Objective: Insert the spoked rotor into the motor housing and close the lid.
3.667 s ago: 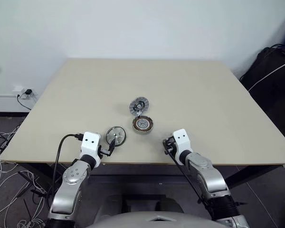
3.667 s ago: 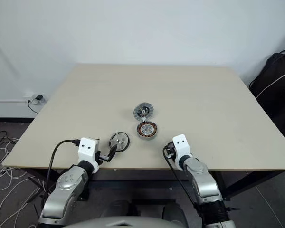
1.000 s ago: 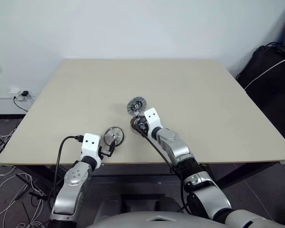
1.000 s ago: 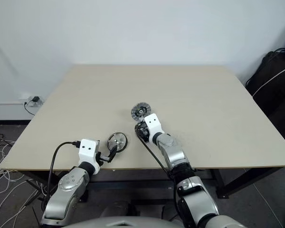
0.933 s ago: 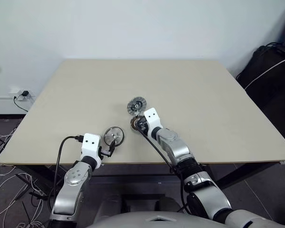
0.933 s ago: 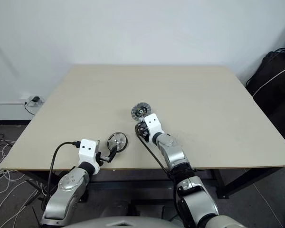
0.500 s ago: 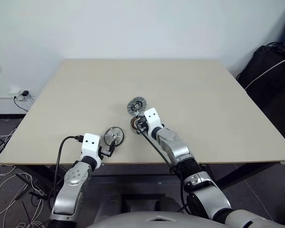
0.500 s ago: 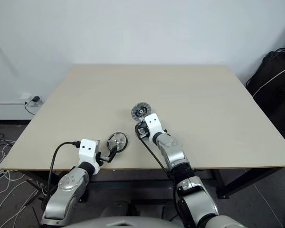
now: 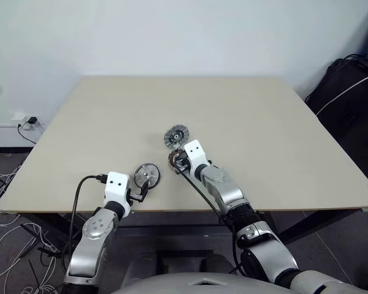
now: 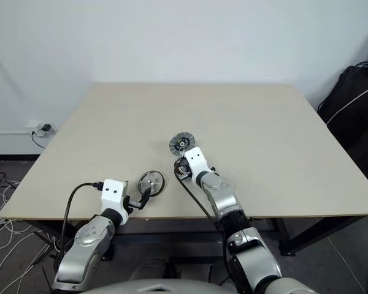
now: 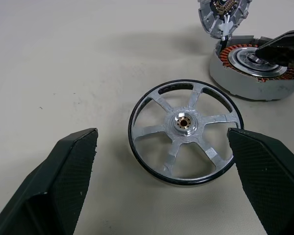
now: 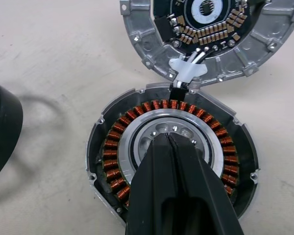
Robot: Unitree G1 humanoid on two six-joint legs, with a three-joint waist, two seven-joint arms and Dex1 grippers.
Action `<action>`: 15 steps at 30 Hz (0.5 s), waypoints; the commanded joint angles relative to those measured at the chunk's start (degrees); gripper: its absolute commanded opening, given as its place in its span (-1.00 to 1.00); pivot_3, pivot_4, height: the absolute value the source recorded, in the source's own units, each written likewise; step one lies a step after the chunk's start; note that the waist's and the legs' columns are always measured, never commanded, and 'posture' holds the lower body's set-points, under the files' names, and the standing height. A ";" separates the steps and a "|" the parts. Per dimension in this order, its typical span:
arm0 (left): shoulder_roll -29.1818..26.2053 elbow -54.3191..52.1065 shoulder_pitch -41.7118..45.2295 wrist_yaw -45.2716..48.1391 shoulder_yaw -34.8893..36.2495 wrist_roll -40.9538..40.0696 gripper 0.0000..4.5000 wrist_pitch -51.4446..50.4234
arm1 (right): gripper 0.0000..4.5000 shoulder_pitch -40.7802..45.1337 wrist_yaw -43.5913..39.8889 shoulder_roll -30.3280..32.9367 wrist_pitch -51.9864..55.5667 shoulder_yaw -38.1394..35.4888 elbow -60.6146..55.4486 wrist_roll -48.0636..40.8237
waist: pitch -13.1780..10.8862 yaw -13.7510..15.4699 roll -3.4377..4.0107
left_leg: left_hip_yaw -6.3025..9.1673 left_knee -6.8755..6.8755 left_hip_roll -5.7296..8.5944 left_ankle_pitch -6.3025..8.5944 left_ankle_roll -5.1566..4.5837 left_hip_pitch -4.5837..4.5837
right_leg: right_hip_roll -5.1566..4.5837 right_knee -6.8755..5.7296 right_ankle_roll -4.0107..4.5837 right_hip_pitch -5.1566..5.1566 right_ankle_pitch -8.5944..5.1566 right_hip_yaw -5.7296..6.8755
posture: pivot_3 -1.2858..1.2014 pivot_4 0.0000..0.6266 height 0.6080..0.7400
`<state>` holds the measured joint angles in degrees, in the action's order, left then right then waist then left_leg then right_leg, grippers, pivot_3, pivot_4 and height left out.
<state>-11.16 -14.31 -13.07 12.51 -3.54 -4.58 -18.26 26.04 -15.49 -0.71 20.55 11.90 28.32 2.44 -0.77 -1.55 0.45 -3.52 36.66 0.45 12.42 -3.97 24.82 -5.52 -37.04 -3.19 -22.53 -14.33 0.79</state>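
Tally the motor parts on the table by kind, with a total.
spoked rotor: 1
motor housing with copper windings: 1
lid: 1
Total: 3

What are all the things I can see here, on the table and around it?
spoked rotor: one, silvery spokes with a dark rim, flat on the table near its front edge, between the open fingers of the left tool.
motor housing: one, grey shell with copper-brown windings, mid-table.
lid: one, silver-grey with a dark inner face, just behind the housing, joined to it by a short white lead.
table: one, beige.
wall socket: one, white, low on the wall at the left.
loose cables: several, on the floor at the left.
dark bag: one, at the right.
left tool: one, black, open.
right tool: one, black, shut, tips over the housing's silvery centre.
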 commanded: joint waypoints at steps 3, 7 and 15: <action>0.38 -1.27 0.20 -0.23 0.33 0.00 1.00 0.94 | -0.99 0.63 -2.36 0.20 -0.64 1.07 -2.76 0.14 | 0.00 0.02 0.00 | 0.00 -0.01 0.00 0.00 0.00 0.00 | 0.00 0.00 0.00 0.00 0.00 0.01 | 0.03 -1.00 1.00; 0.53 -1.13 0.12 -0.28 0.35 -0.02 1.00 1.06 | -0.99 0.46 -2.84 0.59 -1.21 1.24 -2.48 0.47 | 0.00 0.03 0.00 | 0.00 0.00 0.00 0.00 0.00 0.00 | -0.01 0.01 0.00 0.00 0.00 0.00 | 0.03 -1.00 1.00; 0.87 -1.12 0.00 -0.27 0.34 0.10 1.00 1.24 | -0.99 -0.62 -2.98 0.67 -2.22 0.07 -5.01 -0.21 | 0.00 0.03 0.00 | 0.00 -0.04 0.00 -0.01 0.01 0.00 | -0.01 0.02 0.01 -0.01 0.00 0.00 | 0.03 -1.00 1.00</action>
<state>-10.46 -14.31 -13.33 12.46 -3.40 -4.61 -18.24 25.05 -18.72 0.08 19.86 12.91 26.35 2.90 -0.77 -1.53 0.45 -3.52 36.61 0.45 12.41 -3.96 24.82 -5.53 -37.02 -3.18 -22.54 -14.33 0.79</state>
